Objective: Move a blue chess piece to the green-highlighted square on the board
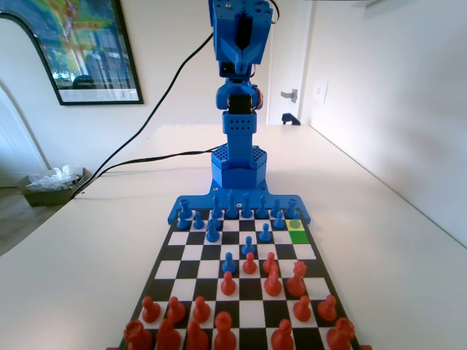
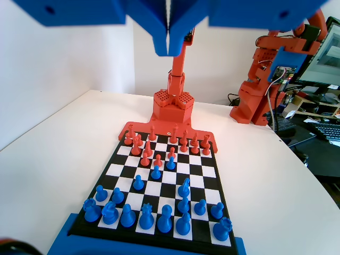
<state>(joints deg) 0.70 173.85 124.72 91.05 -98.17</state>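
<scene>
One blue chess piece [image 1: 295, 224] stood on the yellow square [image 1: 295, 225] at the board's [image 1: 164, 273] right edge in the fixed view, just behind the green-highlighted square [image 1: 298, 237]. My gripper [image 2: 168, 48] hung high over the table, jaws pressed together and holding nothing. I judged I should spread them, descend straight over the pawn's head, and avoid its neighbour [image 1: 279, 219].

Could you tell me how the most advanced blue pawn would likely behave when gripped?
The blue pawn looks like small rigid plastic, so probably stiff and light. Its round head may slip between jaws. Its flared base suggests steadiness, though a nudge could tip it.
</scene>
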